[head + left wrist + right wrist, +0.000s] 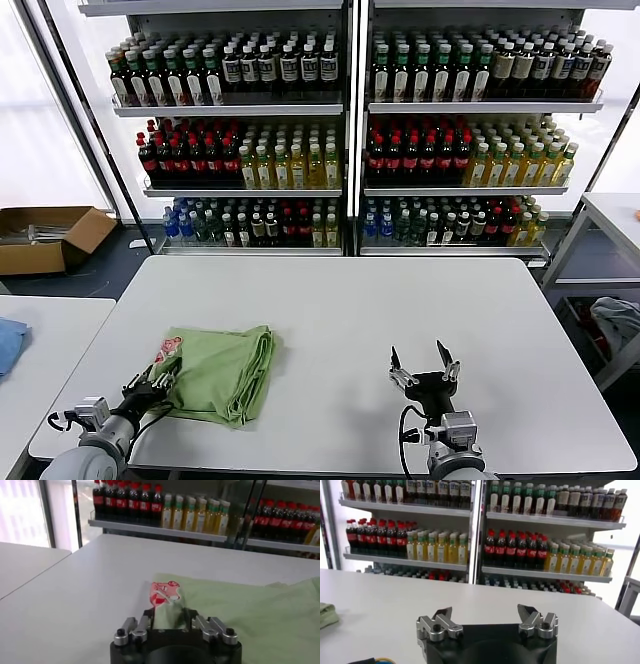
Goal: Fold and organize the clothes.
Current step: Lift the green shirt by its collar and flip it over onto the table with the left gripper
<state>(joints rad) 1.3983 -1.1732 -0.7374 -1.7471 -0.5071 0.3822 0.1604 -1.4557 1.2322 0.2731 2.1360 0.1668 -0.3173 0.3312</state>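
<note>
- The green polo shirt (pixel 222 372), folded, is seen on the white table (pixel 340 310) at its left front part.
- The shirt's near-left corner is between the closing fingers of the left gripper (pixel 158 384).
- The right gripper (pixel 423 366) is held wide and empty above the table, well apart from the shirt.

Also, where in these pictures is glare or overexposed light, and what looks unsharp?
Head view: windows blown out white at both sides; table evenly lit. Left wrist view: bright window, left pincer soft at the shirt. Right wrist view: open right pincer slightly soft, shelves clearer.
</note>
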